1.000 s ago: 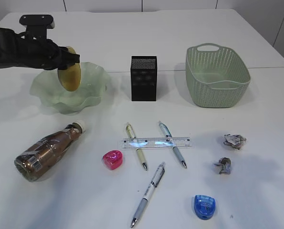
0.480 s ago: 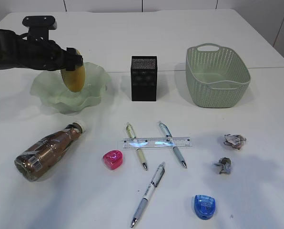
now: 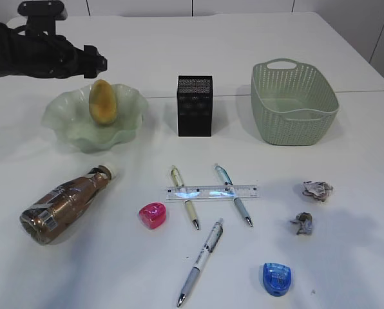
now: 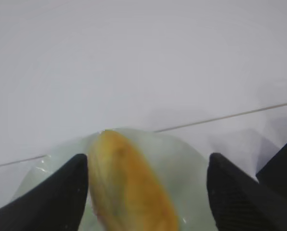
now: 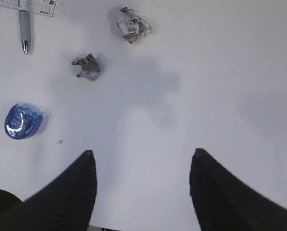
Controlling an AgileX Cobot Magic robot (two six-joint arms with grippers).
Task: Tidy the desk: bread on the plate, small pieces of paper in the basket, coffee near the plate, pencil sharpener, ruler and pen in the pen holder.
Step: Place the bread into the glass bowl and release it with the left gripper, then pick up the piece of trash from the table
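- One bread (image 3: 103, 102) stands on its edge inside the one plate (image 3: 63, 122), leaning against the back part of the wavy rim; no gripper touches it.
- The left gripper (image 3: 96, 62) is above and just behind the plate. In the left wrist view its jaws are wide apart, with the bread (image 4: 129, 183) lying free between and below the fingertips (image 4: 61, 192).
- One coffee (image 3: 66, 205) bottle lies on its side on the desk (image 3: 346, 148), in front of the plate, with its cap toward the plate.
- One pen holder (image 3: 194, 105) stands upright between the plate and the one basket (image 3: 294, 103).
- Three pens lie in front of the pen holder: a green pen (image 3: 184, 206), a blue pen (image 3: 233, 194) and a white pen (image 3: 200, 261).
- One ruler (image 3: 211, 192) lies across the green pen and the blue pen.
- Two pencil sharpeners are on the desk: a pink sharpener (image 3: 153, 214) left of the pens and a blue sharpener (image 3: 277, 279) near the front edge.
- Two paper balls lie on the right side: the upper paper ball (image 3: 317, 190) and the lower paper ball (image 3: 303, 223), a little apart.
- The right gripper (image 5: 142, 185) shows only in the right wrist view, above a bare part of the desk, its jaws apart and holding nothing.
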